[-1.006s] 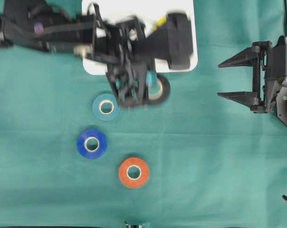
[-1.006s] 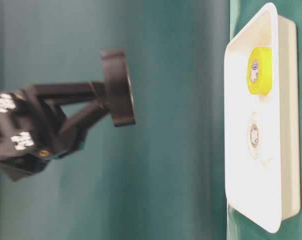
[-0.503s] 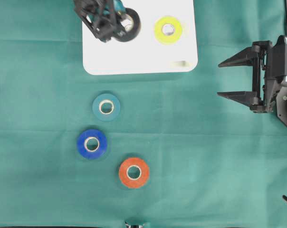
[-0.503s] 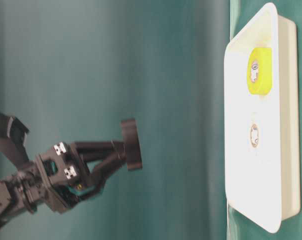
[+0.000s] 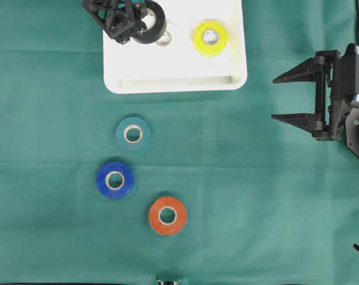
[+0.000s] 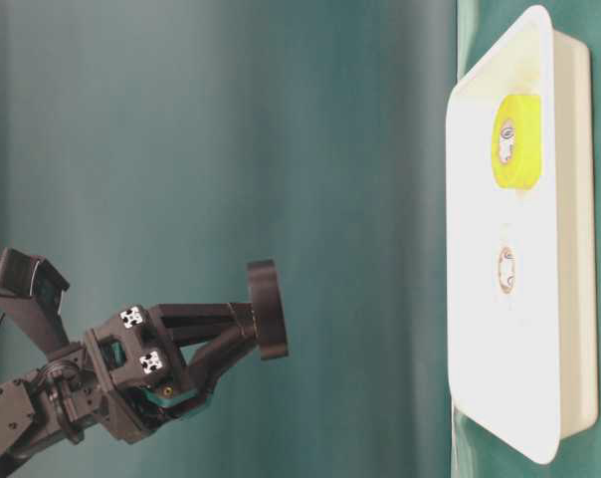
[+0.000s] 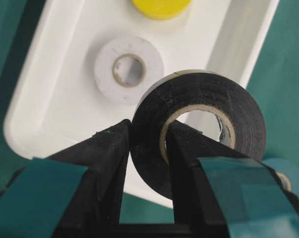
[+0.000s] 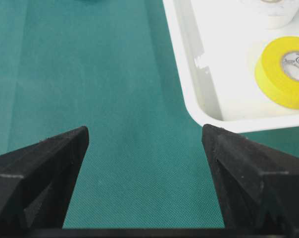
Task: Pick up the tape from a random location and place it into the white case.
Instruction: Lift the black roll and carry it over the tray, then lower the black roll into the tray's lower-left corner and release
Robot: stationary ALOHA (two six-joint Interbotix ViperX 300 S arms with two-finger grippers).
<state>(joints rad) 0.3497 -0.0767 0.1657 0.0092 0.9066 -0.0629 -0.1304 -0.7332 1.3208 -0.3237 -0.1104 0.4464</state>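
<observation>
Item: black tape roll [image 7: 199, 129], carried. The left gripper [image 7: 147, 148] is pinching it through the wall, one finger [image 7: 186, 163] inside the core and one outside, jaws clamped on it. In the table-level view it is hanging well above the white case [image 5: 176, 83], over the case's left end in the overhead view.

Contents of the white case: a white roll [image 7: 128, 69] lying flat toward the same left end, a yellow roll [image 5: 210, 37] flat to its right.

Outside the case, on the green cloth [image 5: 257, 208] below its near rim: a teal roll [image 5: 132, 133], then a blue roll [image 5: 115, 180], then an orange roll [image 5: 167, 215] farthest off.

Right gripper [image 5: 299, 98]: standing wide apart, holding nothing, well to the right of the case.

Handling note: the release is best made low, over bare floor beside the white roll, so the black roll is not landing on edge or stacking.

Change: a second ago the roll was hanging beyond the case's near rim by the teal roll; it is now travelling over the interior, and the right gripper is unchanged.
</observation>
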